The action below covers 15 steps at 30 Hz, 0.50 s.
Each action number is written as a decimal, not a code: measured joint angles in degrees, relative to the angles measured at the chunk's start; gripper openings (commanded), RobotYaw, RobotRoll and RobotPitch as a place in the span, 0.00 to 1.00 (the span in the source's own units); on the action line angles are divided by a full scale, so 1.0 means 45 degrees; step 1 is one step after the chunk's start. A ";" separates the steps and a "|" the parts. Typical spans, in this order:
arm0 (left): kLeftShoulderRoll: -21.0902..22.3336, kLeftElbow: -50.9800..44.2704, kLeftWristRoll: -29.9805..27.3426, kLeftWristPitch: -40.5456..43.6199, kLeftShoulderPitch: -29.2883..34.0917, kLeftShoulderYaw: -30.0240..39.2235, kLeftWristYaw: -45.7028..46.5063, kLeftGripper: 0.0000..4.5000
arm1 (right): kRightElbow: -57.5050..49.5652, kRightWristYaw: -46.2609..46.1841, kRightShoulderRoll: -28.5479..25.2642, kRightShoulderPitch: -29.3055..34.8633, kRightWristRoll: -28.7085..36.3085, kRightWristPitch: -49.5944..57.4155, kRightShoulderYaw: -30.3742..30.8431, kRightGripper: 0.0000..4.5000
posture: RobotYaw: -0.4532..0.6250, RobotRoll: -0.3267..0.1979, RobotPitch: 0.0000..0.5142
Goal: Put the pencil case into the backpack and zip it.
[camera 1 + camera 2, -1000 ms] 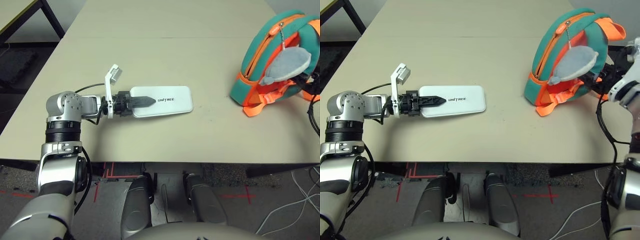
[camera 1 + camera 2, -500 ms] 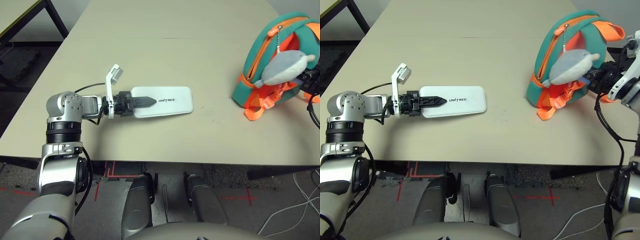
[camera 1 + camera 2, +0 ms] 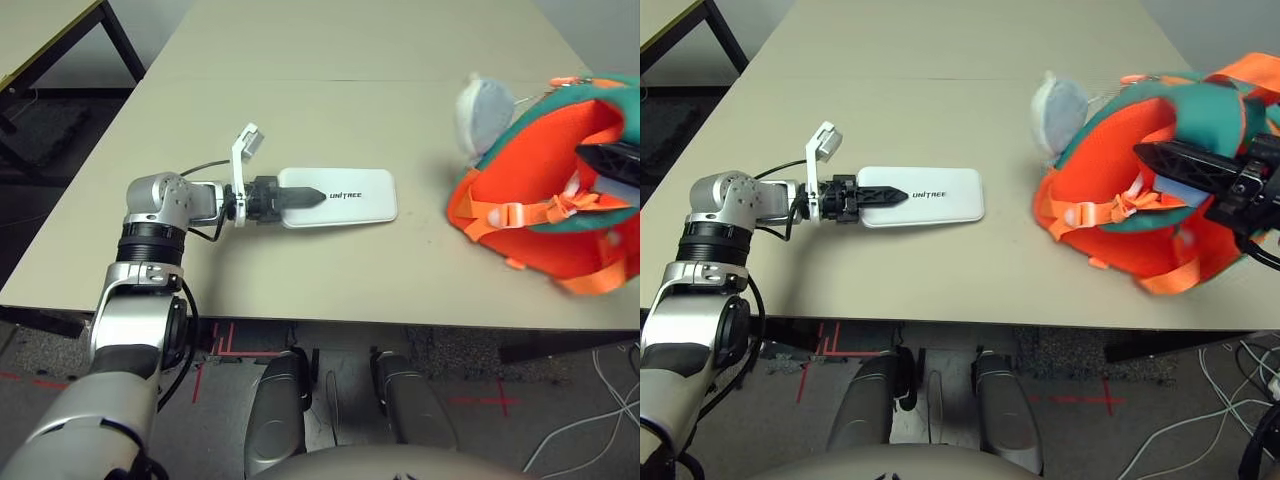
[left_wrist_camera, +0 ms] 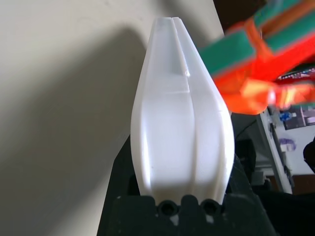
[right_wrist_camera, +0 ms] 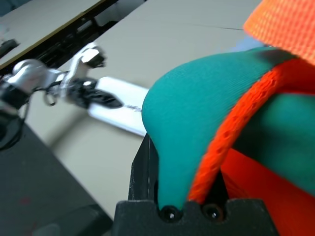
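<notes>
My right gripper (image 3: 1200, 165), clamped on the backpack (image 3: 1120, 160), has tipped it orange-panel up — left gripper (image 3: 290, 197) holds the pencil case (image 3: 345, 196); opening unseen.

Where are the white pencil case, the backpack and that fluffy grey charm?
pencil case (image 3: 350, 198), left eye view, on its flat lid.
backpack (image 3: 1110, 170), right eye view, on its orange back panel.
grey plush charm (image 3: 1058, 108), right eye view, on its body.

The pencil case (image 3: 338, 197) lies on the table (image 3: 330, 120), left of the backpack (image 3: 545, 210).
</notes>
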 measured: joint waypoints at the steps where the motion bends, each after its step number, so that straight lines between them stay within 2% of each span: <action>1: -0.0034 0.0192 0.0097 -0.0097 -0.0104 -0.0099 -0.0138 0.27 | -0.0132 -0.0416 -0.0112 0.0434 0.0678 -0.0109 -0.0224 0.01 | 0.08 0.62 0.31; 5: -0.0123 0.0865 0.0524 -0.0456 -0.0491 -0.0335 -0.0717 0.27 | -0.0507 -0.2427 -0.0850 0.2529 0.3801 -0.1420 -0.0811 0.01 | 0.05 0.62 0.33; 8: -0.0283 0.1310 0.0812 -0.0708 -0.0705 -0.0442 -0.1012 0.27 | -0.1026 -0.3355 -0.1037 0.4048 0.5412 -0.2345 -0.1457 0.01 | 0.05 0.62 0.34; 11: -0.0373 0.1633 0.1069 -0.0893 -0.0884 -0.0524 -0.1281 0.27 | -0.1745 -0.3548 -0.0863 0.5672 0.6016 -0.2813 -0.2239 0.01 | 0.05 0.62 0.35; 15: -0.0369 0.1790 0.1293 -0.0972 -0.1003 -0.0561 -0.1528 0.27 | -0.2037 -0.3270 -0.0858 0.7016 0.6157 -0.3561 -0.2901 0.01 | 0.04 0.62 0.36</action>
